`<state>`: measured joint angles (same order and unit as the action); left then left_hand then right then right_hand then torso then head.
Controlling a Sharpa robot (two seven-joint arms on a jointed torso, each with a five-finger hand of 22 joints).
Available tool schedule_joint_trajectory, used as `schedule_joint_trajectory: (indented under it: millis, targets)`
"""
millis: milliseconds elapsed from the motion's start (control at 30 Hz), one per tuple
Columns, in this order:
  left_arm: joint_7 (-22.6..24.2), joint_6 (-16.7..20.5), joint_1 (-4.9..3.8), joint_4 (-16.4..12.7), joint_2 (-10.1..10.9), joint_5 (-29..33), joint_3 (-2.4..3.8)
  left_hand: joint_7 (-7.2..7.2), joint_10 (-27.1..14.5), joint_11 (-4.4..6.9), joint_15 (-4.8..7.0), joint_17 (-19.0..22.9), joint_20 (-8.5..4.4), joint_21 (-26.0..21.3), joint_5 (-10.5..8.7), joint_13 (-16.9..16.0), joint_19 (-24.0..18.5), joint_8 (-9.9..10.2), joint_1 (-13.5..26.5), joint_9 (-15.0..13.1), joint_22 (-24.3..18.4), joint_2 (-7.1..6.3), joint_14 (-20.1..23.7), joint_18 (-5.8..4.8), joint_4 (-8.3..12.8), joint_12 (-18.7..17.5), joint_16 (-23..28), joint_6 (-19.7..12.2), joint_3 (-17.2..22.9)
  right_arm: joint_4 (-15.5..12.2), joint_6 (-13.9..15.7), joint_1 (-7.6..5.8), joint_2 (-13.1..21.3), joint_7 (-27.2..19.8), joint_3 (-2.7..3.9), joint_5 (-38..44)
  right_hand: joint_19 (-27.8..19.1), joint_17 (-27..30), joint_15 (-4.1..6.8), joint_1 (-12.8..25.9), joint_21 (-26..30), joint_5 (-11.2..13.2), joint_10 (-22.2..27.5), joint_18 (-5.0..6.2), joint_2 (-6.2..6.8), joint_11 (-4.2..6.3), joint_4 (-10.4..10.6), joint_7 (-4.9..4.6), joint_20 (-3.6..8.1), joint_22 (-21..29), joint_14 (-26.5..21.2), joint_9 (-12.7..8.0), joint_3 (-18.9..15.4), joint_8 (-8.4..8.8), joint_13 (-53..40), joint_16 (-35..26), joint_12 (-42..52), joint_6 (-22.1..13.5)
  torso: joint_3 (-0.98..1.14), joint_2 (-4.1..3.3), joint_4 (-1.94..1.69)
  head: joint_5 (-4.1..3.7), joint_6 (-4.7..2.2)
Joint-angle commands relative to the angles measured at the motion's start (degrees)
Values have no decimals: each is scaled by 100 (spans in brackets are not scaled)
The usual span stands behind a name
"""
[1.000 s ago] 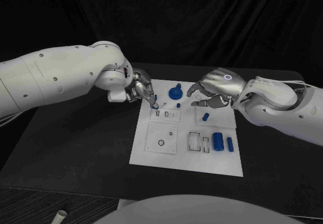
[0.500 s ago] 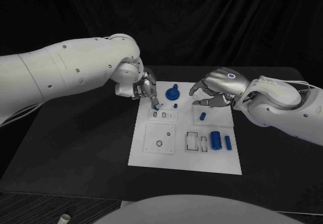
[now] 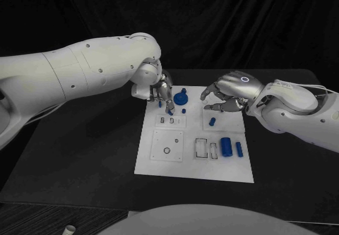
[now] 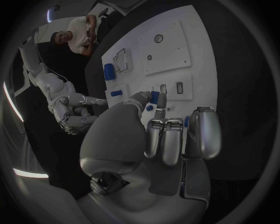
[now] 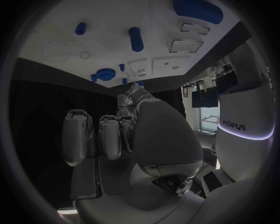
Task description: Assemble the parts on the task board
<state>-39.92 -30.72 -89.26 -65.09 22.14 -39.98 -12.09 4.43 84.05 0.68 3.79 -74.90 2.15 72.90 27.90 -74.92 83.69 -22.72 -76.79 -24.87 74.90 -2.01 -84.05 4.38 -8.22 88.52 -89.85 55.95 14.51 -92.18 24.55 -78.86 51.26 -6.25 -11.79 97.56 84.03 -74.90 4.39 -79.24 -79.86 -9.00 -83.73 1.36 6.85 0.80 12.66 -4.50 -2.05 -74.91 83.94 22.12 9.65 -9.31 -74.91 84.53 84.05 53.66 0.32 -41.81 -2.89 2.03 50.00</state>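
From my station I can read one piece of lettering. In the right wrist view, the brand word "sharpa" (image 5: 236,124) stands in dark letters on a white casing (image 5: 248,79) at the edge of the circle. It appears upside down to me, just above a thin glowing stripe on the same casing. In the left wrist view a few dark characters (image 4: 56,6) sit on a grey surface near the rim, but they are too small for me to make out.
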Motion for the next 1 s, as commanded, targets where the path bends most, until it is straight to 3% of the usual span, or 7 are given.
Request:
schedule_joint_trajectory:
  millis: [33, 133, 467, 633, 833, 1000]
  targets:
    - [-85, -158, 2, 46, -42, 60, 5, -53, 527, 41, 51, -1510, -13, -12, -39, -1409, 46, -22, 19, -85, 1055, 29, -595, -95, 863, 3, -15, 1, 909, 6, -74, -7, -5, 115, 3, -21, 71, -672, -28, -23, 21, 9, 39, 117, -50, -6, 17, -15, -32, -1172, 346, 6, 1, -13, -488, -19, -29, 41, -9, 11, -2, 24, 0]
    - [-107, -142, 7, 62, -62, 60, 5, -52, 529, 41, 51, -1510, -13, -23, -48, -1412, 42, -17, 25, -89, 1052, 32, -595, -93, 871, 6, -15, -4, 920, 12, -105, -7, -9, 127, 3, -21, 63, -667, -29, -23, 36, 17, 46, 121, -53, -6, 22, -17, -32, -1167, 344, 6, 2, -11, -478, -23, -37, 42, -17, 12, 9, 20, 0]
    - [-189, -32, 26, 21, -96, 60, 4, -50, 527, 40, 51, -1510, -12, -51, -60, -1409, 33, -9, 35, -98, 1044, 37, -595, -88, 884, 2, -15, -11, 939, 33, -211, 1, -31, 186, 3, -22, 52, -642, -30, -40, 62, 61, 82, 126, -54, -7, 34, -16, -33, -1159, 336, 2, 4, -1, -419, -41, -79, 40, -16, 30, -14, -17, 0]
    - [-254, -44, 68, 33, -118, 60, 3, -48, 539, 38, 49, -1510, -12, -75, -73, -1426, 24, -5, 51, -105, 1038, 36, -595, -84, 891, 27, -15, -11, 946, 41, -256, 10, -46, 204, 3, -22, 41, -629, -30, -52, 85, 88, 109, 131, -52, -6, 38, -15, -33, -1152, 330, 0, 4, 5, -376, -51, -109, 37, -14, 46, -31, -35, 0]
    - [-308, -64, 150, 61, -118, 60, 2, -48, 544, 37, 48, -1510, -11, -98, -83, -1434, 16, -2, 63, -112, 1031, 35, -595, -79, 898, 39, -15, -10, 953, 53, -296, 20, -67, 215, 3, -22, 41, -629, -30, -52, 85, 88, 109, 131, -52, -6, 38, -15, -33, -1152, 330, 0, 4, 5, -376, -51, -109, 37, -12, 48, -23, -17, 0]
    - [-335, -58, 198, 91, -116, 60, 2, -48, 547, 37, 48, -1510, -11, -93, -86, -1438, 17, 1, 66, -114, 1032, 37, -595, -81, 901, 44, -15, -11, 957, 68, -345, 31, -83, 226, 3, -22, 35, -616, -30, -55, 97, 98, 123, 134, -53, -7, 42, -16, -34, -1149, 326, -2, 5, 10, -353, -60, -125, 32, -28, 36, -22, -4, 0]
